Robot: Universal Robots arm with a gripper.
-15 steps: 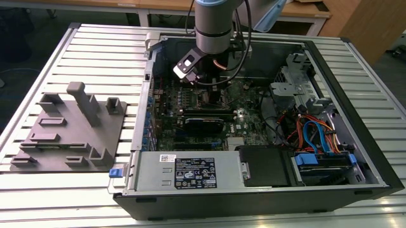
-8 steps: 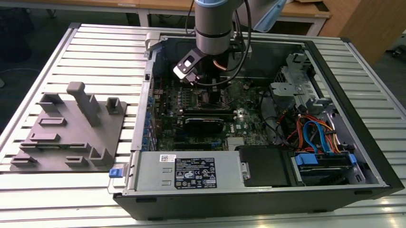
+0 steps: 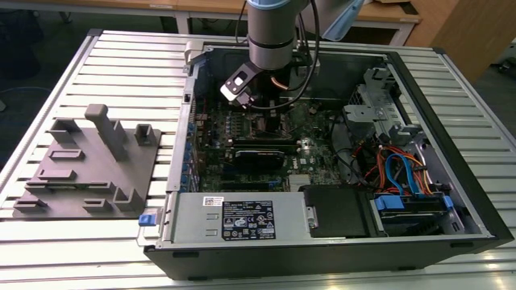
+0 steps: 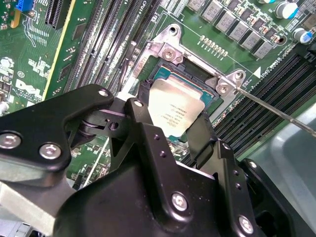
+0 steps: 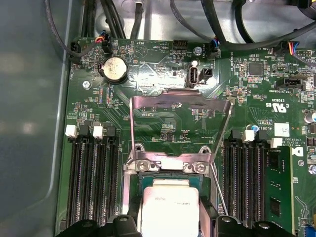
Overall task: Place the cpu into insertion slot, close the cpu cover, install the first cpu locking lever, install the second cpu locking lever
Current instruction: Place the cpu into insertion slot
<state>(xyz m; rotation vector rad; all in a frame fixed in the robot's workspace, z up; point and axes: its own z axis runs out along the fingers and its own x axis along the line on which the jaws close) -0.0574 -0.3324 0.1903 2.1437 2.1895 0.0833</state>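
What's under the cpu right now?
The insertion slot: its dark recess and metal rim show past the edge of the cpu in the second wrist view. The part directly beneath is covered by the chip, held in the gripper. The cpu cover stands open.

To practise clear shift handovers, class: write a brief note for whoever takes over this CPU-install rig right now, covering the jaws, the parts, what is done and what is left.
Gripper: jaws shut on the cpu, one on each side edge.
Cpu: directly over the insertion slot; I cannot tell whether it is fully seated.
Cpu cover: swung up, open.
Locking lever: one thin rod sticks out free beside the slot.
Done: cpu is at the slot.
Left: cpu not released, cover not closed, levers not latched.
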